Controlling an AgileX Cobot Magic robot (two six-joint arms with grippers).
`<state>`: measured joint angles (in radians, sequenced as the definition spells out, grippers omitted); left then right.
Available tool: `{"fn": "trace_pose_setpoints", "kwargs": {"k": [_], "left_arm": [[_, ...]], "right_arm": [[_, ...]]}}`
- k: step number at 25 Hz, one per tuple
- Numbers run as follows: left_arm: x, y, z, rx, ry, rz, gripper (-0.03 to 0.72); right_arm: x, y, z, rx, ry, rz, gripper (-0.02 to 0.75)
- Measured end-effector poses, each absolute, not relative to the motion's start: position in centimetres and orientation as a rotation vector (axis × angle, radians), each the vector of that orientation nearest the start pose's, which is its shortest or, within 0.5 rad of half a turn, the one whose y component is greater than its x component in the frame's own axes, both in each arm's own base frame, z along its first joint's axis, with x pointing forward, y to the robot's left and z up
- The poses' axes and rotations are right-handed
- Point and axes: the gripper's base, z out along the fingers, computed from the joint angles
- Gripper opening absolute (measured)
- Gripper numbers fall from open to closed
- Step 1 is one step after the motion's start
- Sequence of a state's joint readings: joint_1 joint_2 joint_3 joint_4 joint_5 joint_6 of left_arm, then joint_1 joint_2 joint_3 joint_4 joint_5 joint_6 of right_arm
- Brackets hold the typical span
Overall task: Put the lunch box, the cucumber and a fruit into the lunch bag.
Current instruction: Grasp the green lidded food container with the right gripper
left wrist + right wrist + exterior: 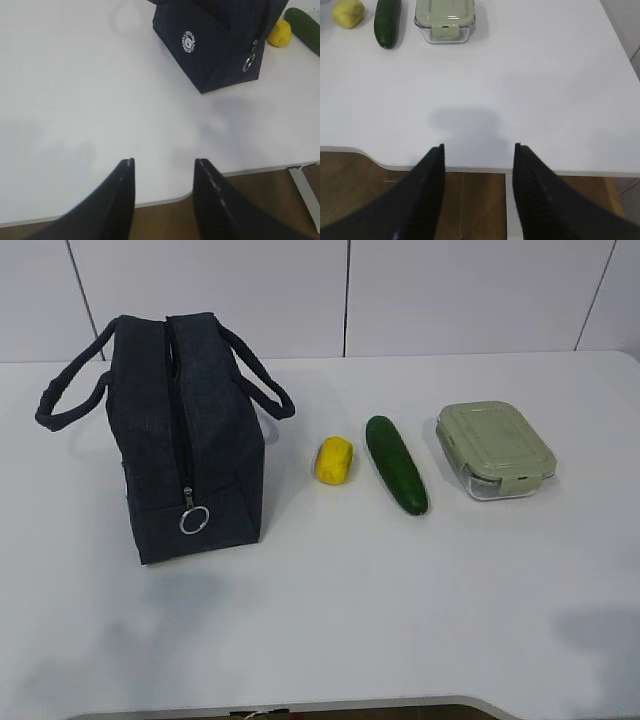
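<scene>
A dark navy lunch bag (190, 440) stands upright on the left of the white table, its zipper open and a silver ring pull (193, 521) hanging at the near end. To its right lie the yellow fruit (334, 460), the dark green cucumber (396, 464) and the lunch box (495, 449) with its sage-green lid. My left gripper (164, 161) hovers open over the table's near edge, far short of the lunch bag (220, 40). My right gripper (479, 146) is open above the near edge, well back from the lunch box (444, 20), the cucumber (387, 21) and the fruit (348, 12).
The table's near edge (165, 200) has a rounded cut-out, with wooden floor below it. A white panelled wall runs behind the table (350, 600). Neither arm shows in the exterior view.
</scene>
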<state>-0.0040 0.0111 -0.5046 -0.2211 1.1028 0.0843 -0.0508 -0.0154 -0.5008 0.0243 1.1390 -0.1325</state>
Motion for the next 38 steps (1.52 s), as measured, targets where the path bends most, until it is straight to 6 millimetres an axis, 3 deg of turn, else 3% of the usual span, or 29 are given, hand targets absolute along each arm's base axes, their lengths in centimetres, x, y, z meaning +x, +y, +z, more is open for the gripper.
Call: {"fn": "trace_pose_setpoints", "kwargs": {"k": [38], "left_arm": [[-0.67,-1.78,27.69,0.107,2.077,-0.218,0.285]], "right_arm": [[-1.07,0.22,27.12,-0.088,2.106,-0.086,0.367]]}}
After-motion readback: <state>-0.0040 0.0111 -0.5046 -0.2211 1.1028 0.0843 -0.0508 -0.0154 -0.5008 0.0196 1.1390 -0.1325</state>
